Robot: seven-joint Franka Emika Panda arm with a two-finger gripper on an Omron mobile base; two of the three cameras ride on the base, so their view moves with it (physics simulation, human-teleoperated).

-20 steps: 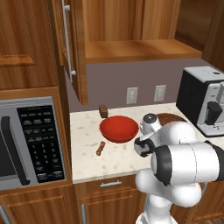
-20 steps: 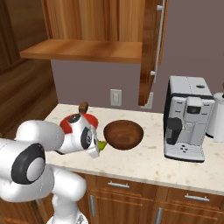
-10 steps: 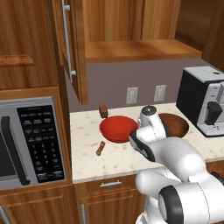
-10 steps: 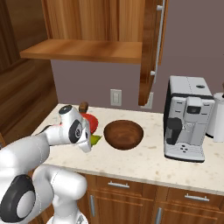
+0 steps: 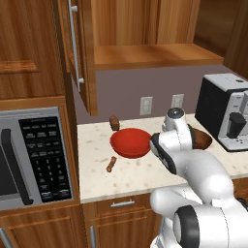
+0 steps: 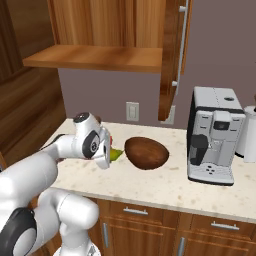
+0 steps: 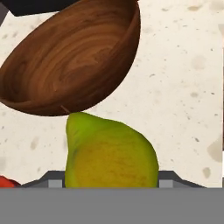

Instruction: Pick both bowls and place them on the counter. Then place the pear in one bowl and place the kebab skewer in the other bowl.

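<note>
Two fingers hidden, so gripper (image 6: 111, 154) state impossible to tell; pear (image 7: 109, 153) right at the gripper's mouth, above the counter (image 5: 145, 177) between the red bowl (image 5: 131, 143) and brown bowl (image 6: 145, 153). Both bowls mid-counter, red one nearer the left edge. Skewer (image 5: 111, 164) lying in front of the red bowl, toward the counter's front edge.

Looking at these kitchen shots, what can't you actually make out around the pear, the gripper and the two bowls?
- Gripper fingers: hand view, the pear fills the space where they would rise, so open or shut is unclear.
- Pear: right base view, mostly behind the wrist, a green sliver shows.
- Brown bowl: left base view, largely behind the arm.
- Red bowl: hand view, cut off at the corner.
</note>
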